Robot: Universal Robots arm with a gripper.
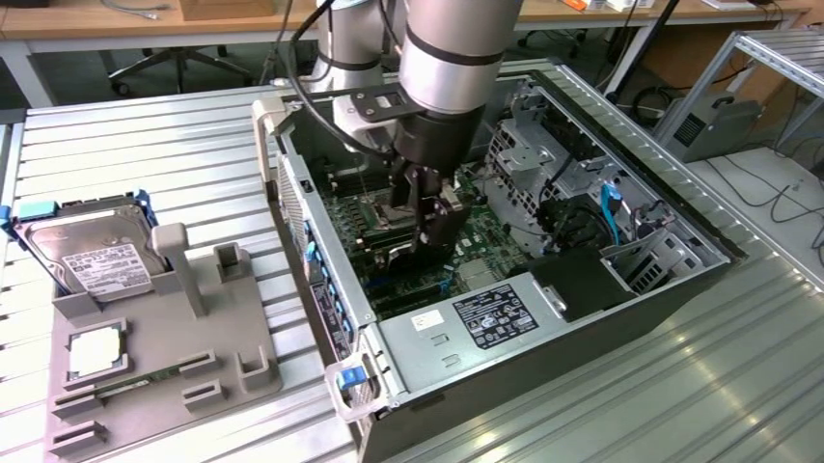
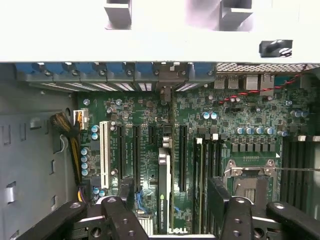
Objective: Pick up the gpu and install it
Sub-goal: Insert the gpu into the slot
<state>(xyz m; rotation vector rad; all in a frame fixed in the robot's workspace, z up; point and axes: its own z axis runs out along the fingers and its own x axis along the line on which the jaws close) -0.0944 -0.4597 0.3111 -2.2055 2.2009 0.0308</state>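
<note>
The gpu [image 2: 164, 192] stands on its edge in a motherboard slot, seen edge-on as a slim black card with a green-lettered label. Its metal end points toward the row of blue slot clips [image 2: 120, 69]. My gripper [image 2: 172, 220] hangs right above it, open, with a black finger [image 2: 120, 220] on one side and the other finger [image 2: 235, 217] on the far side, both apart from the card. In the exterior view my gripper [image 1: 431, 231] reaches down inside the open computer case [image 1: 309, 222], over the green motherboard [image 1: 373, 207].
A grey fixture [image 1: 168, 357] at the exterior view's left holds a silver hard drive [image 1: 91, 256], a CPU chip [image 1: 96, 349] and a RAM stick [image 1: 129, 386]. Inside the case are the power supply [image 1: 496, 313], drive cages [image 1: 528, 164] and the CPU socket [image 2: 250, 182].
</note>
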